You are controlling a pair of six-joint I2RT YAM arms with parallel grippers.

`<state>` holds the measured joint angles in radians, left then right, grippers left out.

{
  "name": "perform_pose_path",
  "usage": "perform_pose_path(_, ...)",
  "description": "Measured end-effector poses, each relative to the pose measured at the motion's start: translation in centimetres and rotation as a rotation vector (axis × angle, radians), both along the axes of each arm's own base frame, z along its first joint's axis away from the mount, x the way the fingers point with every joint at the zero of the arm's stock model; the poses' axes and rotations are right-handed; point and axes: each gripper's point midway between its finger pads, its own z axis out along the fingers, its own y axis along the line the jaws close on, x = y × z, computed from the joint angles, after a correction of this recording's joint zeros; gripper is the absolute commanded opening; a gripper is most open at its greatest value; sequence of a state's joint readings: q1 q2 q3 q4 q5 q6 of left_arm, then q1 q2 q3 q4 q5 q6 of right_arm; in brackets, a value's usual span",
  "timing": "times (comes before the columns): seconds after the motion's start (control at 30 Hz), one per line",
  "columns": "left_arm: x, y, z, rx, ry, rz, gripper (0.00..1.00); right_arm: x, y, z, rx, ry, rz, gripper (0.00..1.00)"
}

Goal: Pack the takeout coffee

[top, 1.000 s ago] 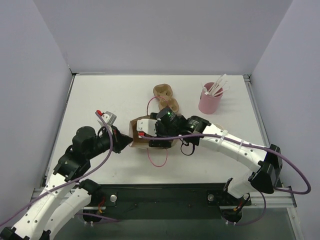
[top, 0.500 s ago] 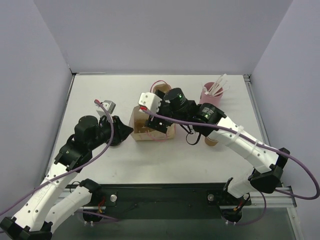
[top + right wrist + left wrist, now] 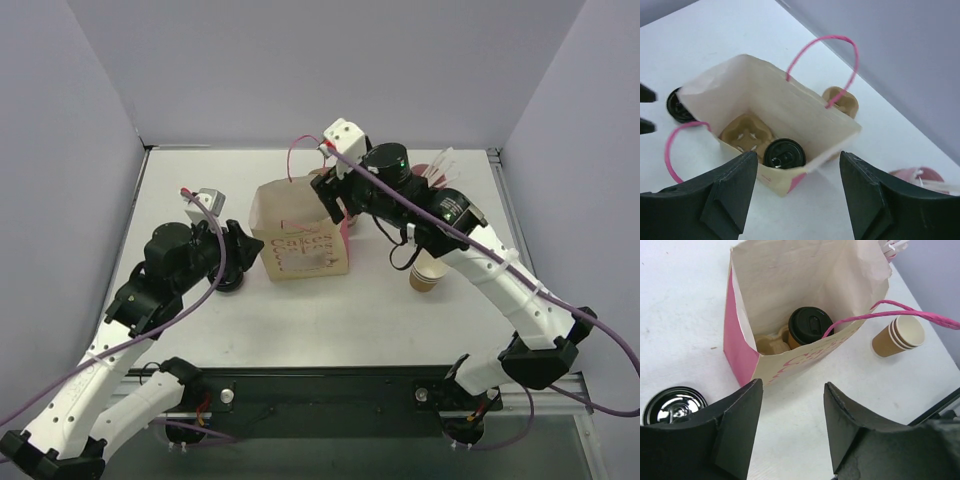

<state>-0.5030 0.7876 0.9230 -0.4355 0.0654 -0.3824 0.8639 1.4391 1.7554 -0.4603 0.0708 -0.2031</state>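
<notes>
Our left gripper (image 3: 792, 390) stands with jaws apart and empty, just beside the paper bag (image 3: 790, 275); our right gripper (image 3: 799, 157) hangs over the bag mouth, also spread, holding nothing. One lidded coffee cup (image 3: 811, 326) sits in the pulp tray (image 3: 742, 132) inside the bag; the stacked kraft cups (image 3: 897, 336) stand on the table (image 3: 680, 300) near it. We judge it best to steady the bag wall and keep the pink handle (image 3: 912, 313) off the mouth

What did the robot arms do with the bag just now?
The paper bag went from lying low to standing upright, farther back. The left gripper let go of it and opened; the right gripper rose above it, open. The pink cup stayed put.
</notes>
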Motion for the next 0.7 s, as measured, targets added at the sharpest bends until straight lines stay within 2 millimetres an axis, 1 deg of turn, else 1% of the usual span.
perform_pose_path(0.03,0.1,0.1,0.4,0.007,-0.014,0.003,0.66,1.0,-1.2,0.0,0.019,0.011,-0.059,0.66)
perform_pose_path(0.07,0.2,0.2,0.7,0.015,-0.028,0.003,0.73,1.9,-2.2,0.0,0.032,0.018,-0.108,0.66)
perform_pose_path(0.13,0.3,0.4,1.4,0.030,-0.054,0.002,0.85,4.3,-5.4,-0.2,0.062,0.034,-0.246,0.64)
perform_pose_path(0.27,0.2,0.9,2.3,0.069,-0.095,0.000,0.88,8.4,-11.8,-1.5,0.093,0.068,-0.482,0.59)
perform_pose_path(0.3,0.0,1.1,2.5,0.079,-0.103,-0.001,0.89,9.4,-13.3,-2.1,0.093,0.078,-0.537,0.57)
perform_pose_path(0.37,-0.4,1.6,2.5,0.103,-0.109,0.000,0.89,11.3,-16.0,-3.4,0.080,0.107,-0.643,0.56)
perform_pose_path(0.43,-0.8,2.2,2.6,0.124,-0.114,0.010,0.89,12.9,-17.7,-4.7,0.066,0.139,-0.711,0.54)
perform_pose_path(0.53,-1.5,3.1,2.6,0.142,-0.112,0.025,0.90,14.9,-19.9,-7.5,0.024,0.211,-0.793,0.49)
perform_pose_path(0.6,-2.1,3.6,2.6,0.149,-0.113,0.034,0.90,15.6,-21.1,-9.5,0.000,0.265,-0.833,0.47)
perform_pose_path(0.67,-2.6,4.0,2.6,0.152,-0.116,0.038,0.89,15.7,-22.1,-11.4,-0.019,0.322,-0.865,0.46)
perform_pose_path(0.7,-2.9,4.2,2.7,0.154,-0.121,0.039,0.90,15.7,-22.4,-11.9,-0.025,0.339,-0.875,0.45)
